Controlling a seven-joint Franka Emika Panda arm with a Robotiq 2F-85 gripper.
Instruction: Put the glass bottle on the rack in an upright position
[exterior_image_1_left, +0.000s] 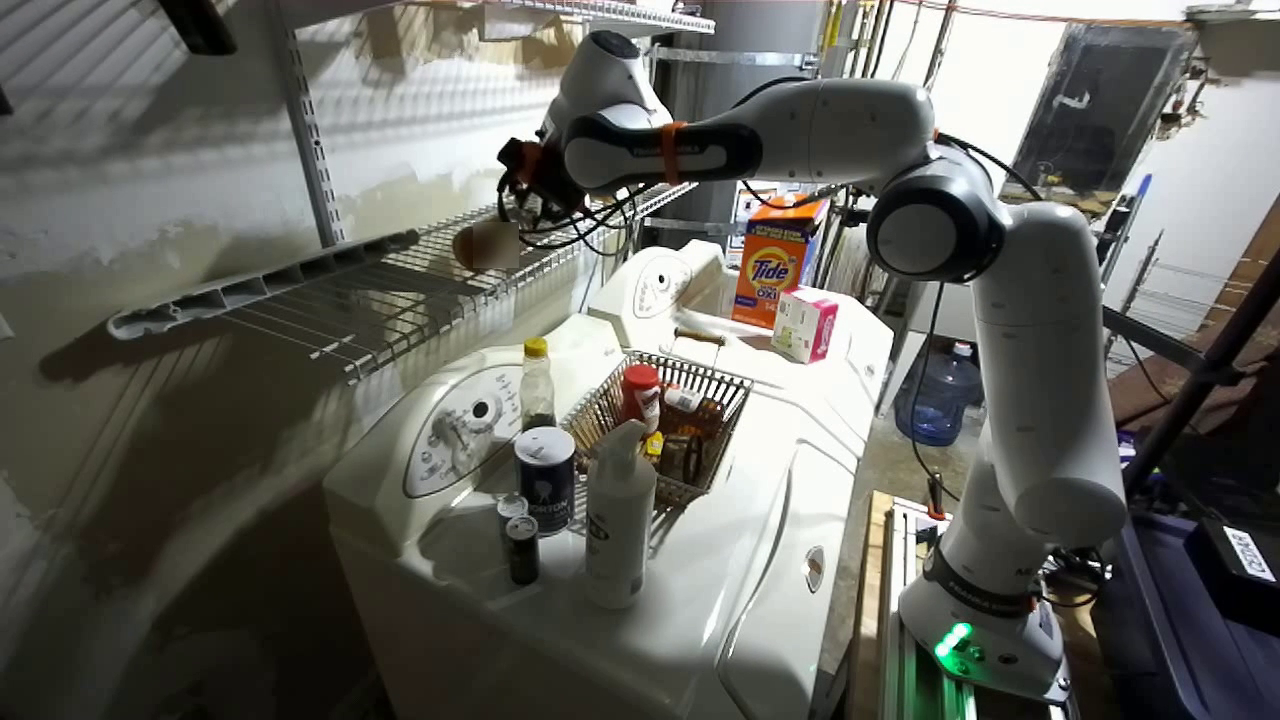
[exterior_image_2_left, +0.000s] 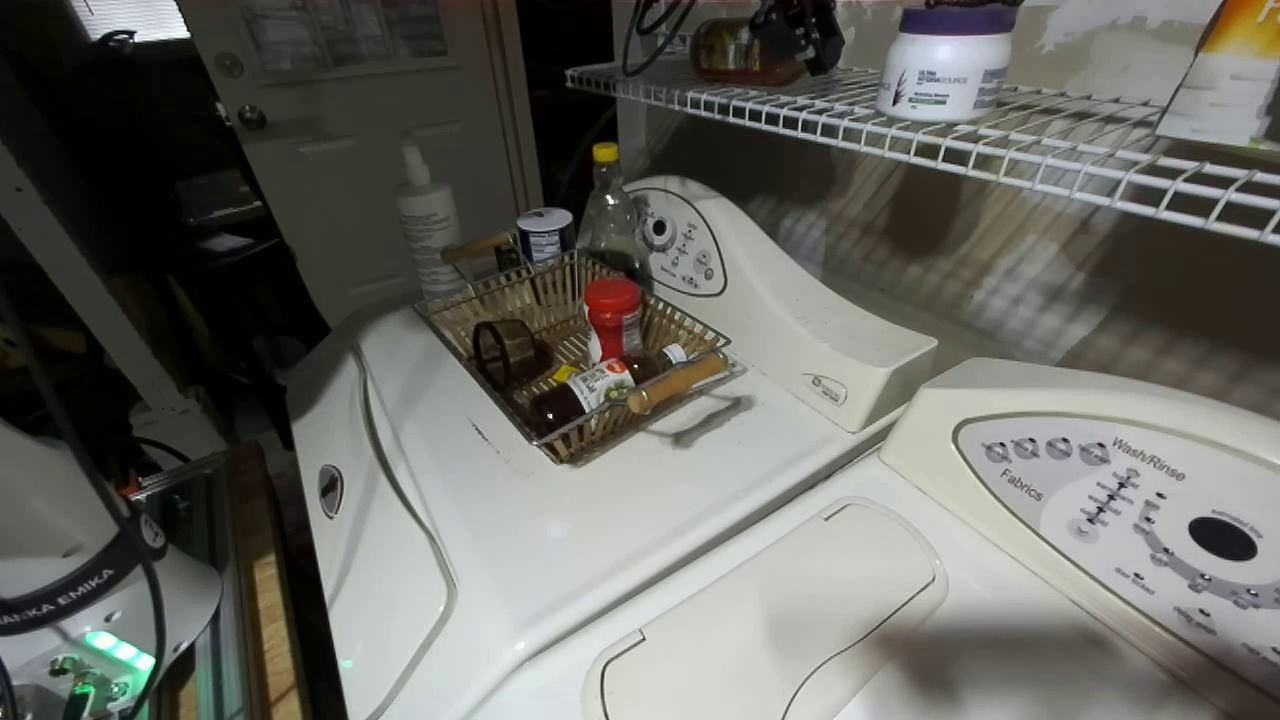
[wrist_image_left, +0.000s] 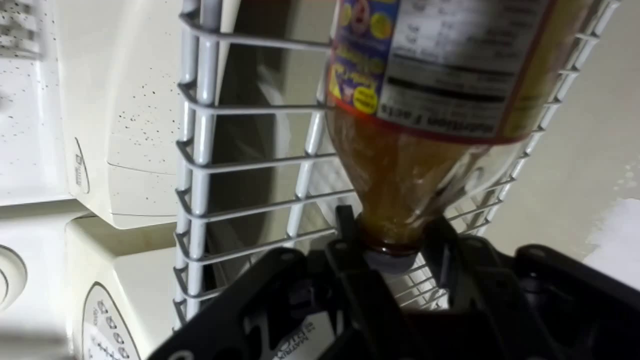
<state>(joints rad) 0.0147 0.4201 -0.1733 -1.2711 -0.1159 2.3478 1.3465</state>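
Note:
The glass bottle has amber contents and a pale label. My gripper is shut on its neck in the wrist view, with the pale cap between the fingers. In an exterior view the bottle is nearly on its side, its cap end toward the gripper. It also shows at the rack in an exterior view, below the gripper. The rack is a wire shelf on the wall; its rim runs beside the bottle. I cannot tell whether the bottle touches the wires.
A white jar with a purple lid and a carton stand on the rack. A long grey bar lies on it. Below, a wire basket and a yellow-capped bottle stand on the white machine.

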